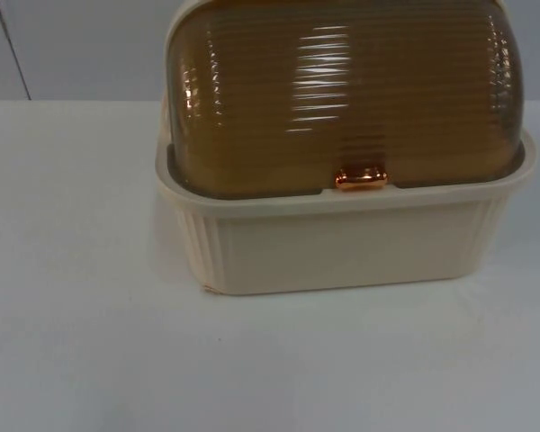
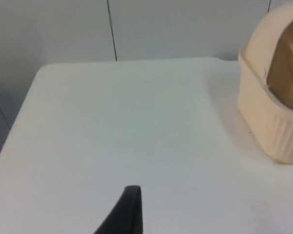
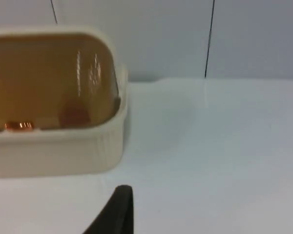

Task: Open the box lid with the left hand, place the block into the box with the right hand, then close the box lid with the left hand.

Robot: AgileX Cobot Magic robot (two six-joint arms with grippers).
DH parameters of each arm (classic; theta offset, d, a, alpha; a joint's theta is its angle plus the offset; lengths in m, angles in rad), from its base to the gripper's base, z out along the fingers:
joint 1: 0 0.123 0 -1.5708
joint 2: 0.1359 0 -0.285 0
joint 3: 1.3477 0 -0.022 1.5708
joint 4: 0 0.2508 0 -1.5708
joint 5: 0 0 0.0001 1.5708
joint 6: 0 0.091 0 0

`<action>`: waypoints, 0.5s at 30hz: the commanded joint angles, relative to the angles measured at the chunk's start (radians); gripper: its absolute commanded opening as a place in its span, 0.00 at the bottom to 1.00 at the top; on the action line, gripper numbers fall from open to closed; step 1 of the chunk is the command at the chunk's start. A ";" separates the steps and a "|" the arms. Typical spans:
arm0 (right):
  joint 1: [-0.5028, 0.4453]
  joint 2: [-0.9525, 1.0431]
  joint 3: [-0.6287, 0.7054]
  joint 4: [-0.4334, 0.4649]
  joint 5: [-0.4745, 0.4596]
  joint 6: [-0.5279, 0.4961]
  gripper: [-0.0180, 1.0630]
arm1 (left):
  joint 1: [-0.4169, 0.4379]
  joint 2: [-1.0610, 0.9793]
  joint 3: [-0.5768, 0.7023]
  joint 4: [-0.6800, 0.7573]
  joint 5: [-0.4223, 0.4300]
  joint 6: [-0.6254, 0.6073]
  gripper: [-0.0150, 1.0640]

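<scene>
A cream ribbed box point(image 1: 342, 247) stands at the middle of the white table. Its amber see-through domed lid point(image 1: 342, 99) is down on the front rim, with a small copper handle point(image 1: 361, 178) at the lid's lower edge. In the right wrist view a dim reddish-brown shape point(image 3: 75, 114) shows through the lid point(image 3: 49, 78); I cannot tell what it is. My left gripper point(image 2: 129, 209) hovers over bare table, well to the side of the box point(image 2: 271, 122). My right gripper point(image 3: 117, 209) is over the table off the box's point(image 3: 53, 153) other end, apart from it.
The white table point(image 1: 72, 315) ends at the grey partition wall point(image 1: 72, 45) behind the box. The table's side edge point(image 2: 12, 126) and far corner show in the left wrist view. Bare table lies in front of the box and on both sides.
</scene>
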 commanded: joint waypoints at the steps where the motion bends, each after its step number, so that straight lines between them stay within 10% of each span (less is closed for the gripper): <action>1: 0.000 0.000 0.036 -0.004 -0.003 0.009 0.99 | -0.007 0.000 0.026 0.005 -0.009 -0.017 0.99; 15: 0.000 0.000 0.247 -0.004 -0.075 0.009 0.99 | -0.007 0.000 0.167 0.022 -0.055 -0.017 0.99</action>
